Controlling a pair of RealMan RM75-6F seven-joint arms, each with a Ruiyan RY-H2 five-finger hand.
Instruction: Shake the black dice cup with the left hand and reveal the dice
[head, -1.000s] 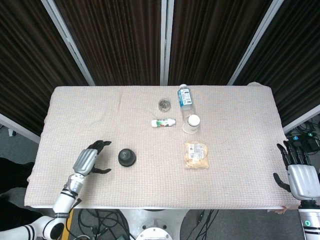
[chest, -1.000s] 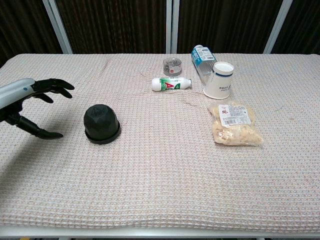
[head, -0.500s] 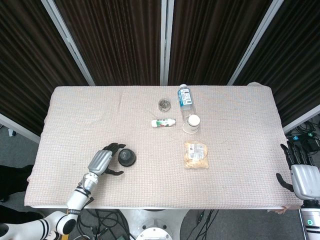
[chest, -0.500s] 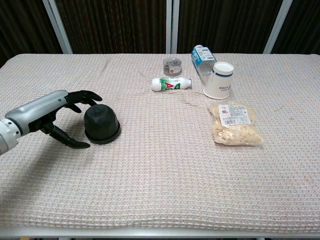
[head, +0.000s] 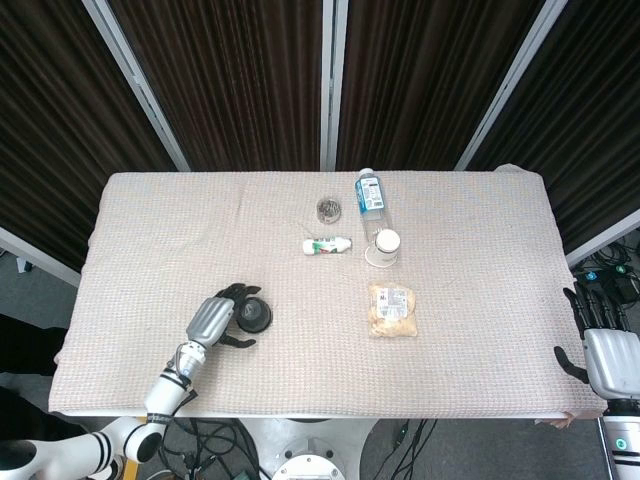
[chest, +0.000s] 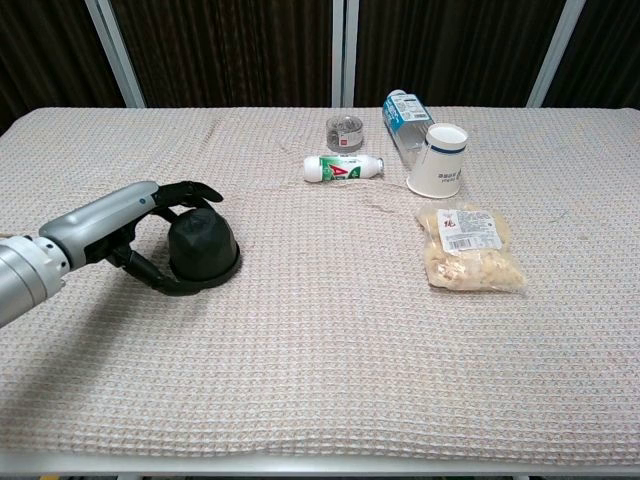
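Only unreadable labels; left hand (chest: 140, 225) cups dice cup (chest: 203, 246)

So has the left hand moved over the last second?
Yes. The left hand has travelled rightward across the tablecloth to the black dice cup, which hasn't shifted; its fingers now curve around the cup.

1. My left hand (chest: 150, 225) sits at the near left of the surface (chest: 320, 380), its fingers (chest: 195, 190) curved over the dice cup (chest: 203, 245) just to its right.
2. Far centre: a small tin (chest: 343, 131), with a little bottle (chest: 343, 167) lying just in front.
3. Right of those, a water bottle (chest: 402, 115) lies behind a paper cup (chest: 438, 160); a snack bag (chest: 470, 247) lies nearer me.
4. My right hand (head: 602, 345) hangs off the surface's right edge.
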